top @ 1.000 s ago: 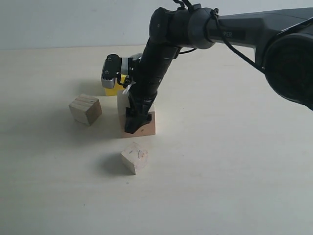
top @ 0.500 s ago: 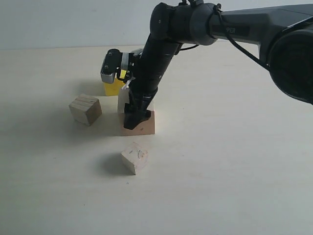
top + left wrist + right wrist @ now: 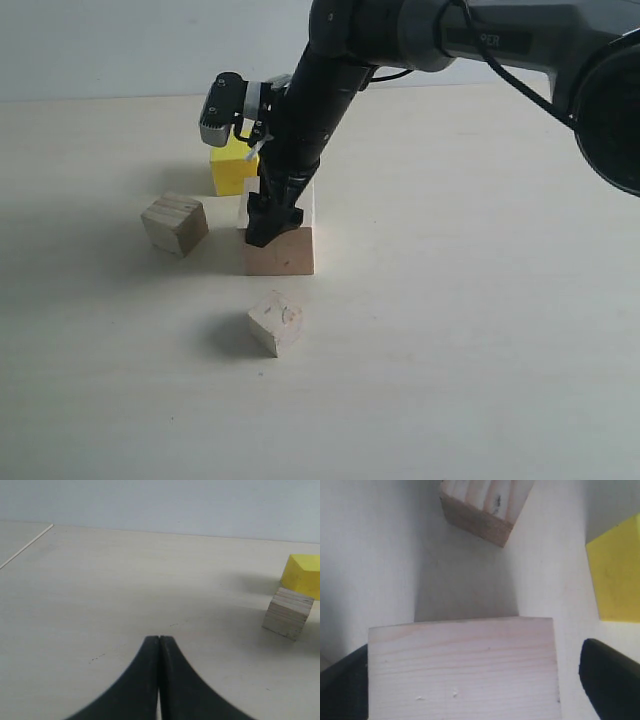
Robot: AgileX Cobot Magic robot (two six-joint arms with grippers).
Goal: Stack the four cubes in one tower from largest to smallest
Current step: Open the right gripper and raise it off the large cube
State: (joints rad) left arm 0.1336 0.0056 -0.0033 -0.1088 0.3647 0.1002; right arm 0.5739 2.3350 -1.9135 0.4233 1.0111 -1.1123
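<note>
Right tool (image 3: 275, 222) higher; four cubes (image 3: 279, 250) (image 3: 174, 224) (image 3: 276, 323) (image 3: 232, 172) unstacked

yellow cube (image 3: 230, 176), pale grained large cube (image 3: 286, 256), knot-marked small cube (image 3: 275, 322).

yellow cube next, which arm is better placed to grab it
Right: the right tool is open at the large cube, beside the yellow cube; the left tool is shut, farther off.

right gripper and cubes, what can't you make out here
- right gripper: exterior view, the arm hides its far finger; right wrist view, the frame edge cuts both fingers, so contact with the large cube is unclear
- yellow cube: exterior view, partly behind the arm
- wooden cube in right wrist view: cut by the frame edge; which small one, unclear
- left gripper: outside the exterior view
</note>
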